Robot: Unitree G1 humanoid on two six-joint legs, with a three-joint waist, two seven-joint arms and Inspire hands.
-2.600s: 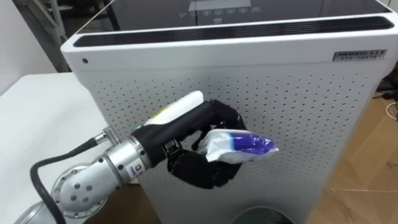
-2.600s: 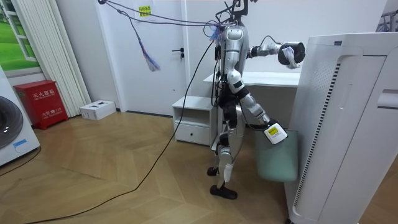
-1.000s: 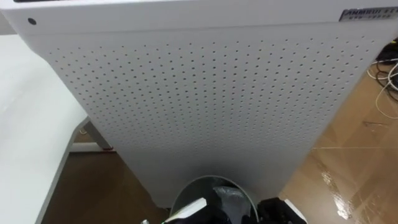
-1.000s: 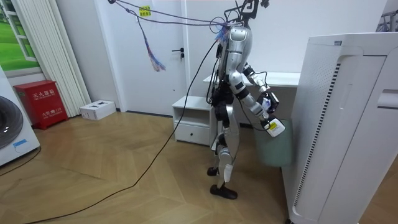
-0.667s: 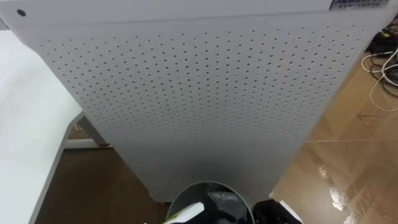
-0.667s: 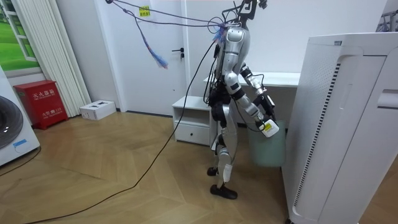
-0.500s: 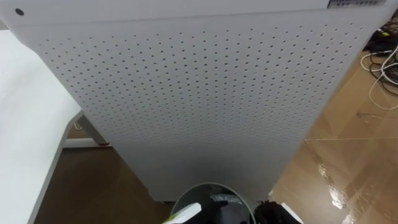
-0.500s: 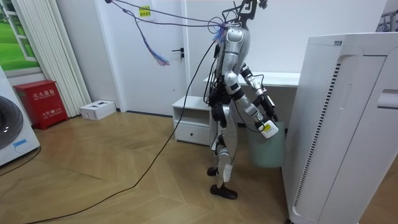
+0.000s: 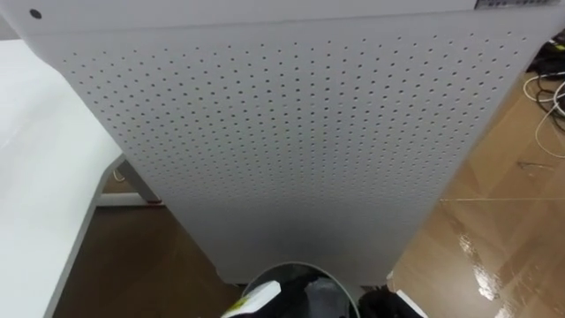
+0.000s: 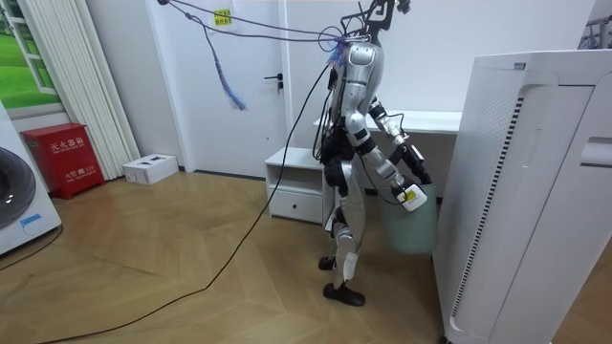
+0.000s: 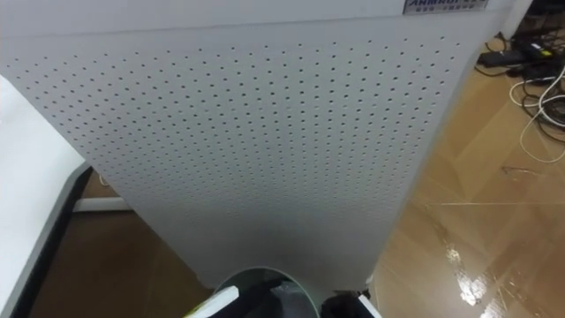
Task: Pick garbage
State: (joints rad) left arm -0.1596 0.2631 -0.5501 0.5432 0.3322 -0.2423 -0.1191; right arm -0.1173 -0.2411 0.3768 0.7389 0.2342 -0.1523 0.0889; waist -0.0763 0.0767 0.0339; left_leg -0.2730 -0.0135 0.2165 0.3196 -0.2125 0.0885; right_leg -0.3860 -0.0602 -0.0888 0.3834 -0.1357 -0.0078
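A round bin (image 9: 292, 267) is held up off the floor in front of me, before a tall white perforated appliance (image 9: 282, 132). In the room view the bin (image 10: 415, 232) is pale green. My left hand (image 9: 307, 297) hangs low over the bin's mouth, at the bottom edge of the left eye view, and covers most of the inside. It also shows in the right eye view (image 11: 267, 302) and as a dark shape above the bin in the room view (image 10: 421, 178). My right hand (image 10: 412, 198) grips the bin's rim on the side nearer the room camera.
A white table (image 9: 40, 177) runs along my left, close to the appliance. Wooden floor (image 9: 494, 221) with loose cables (image 9: 549, 97) lies to the right. In the room view I stand upright between the table (image 10: 430, 121) and the appliance (image 10: 535, 191).
My left arm, earlier raised with a white-and-blue packet in the hand, has come down over the bin. The eye view has tipped down. Over the last second the picture has only shifted slightly.
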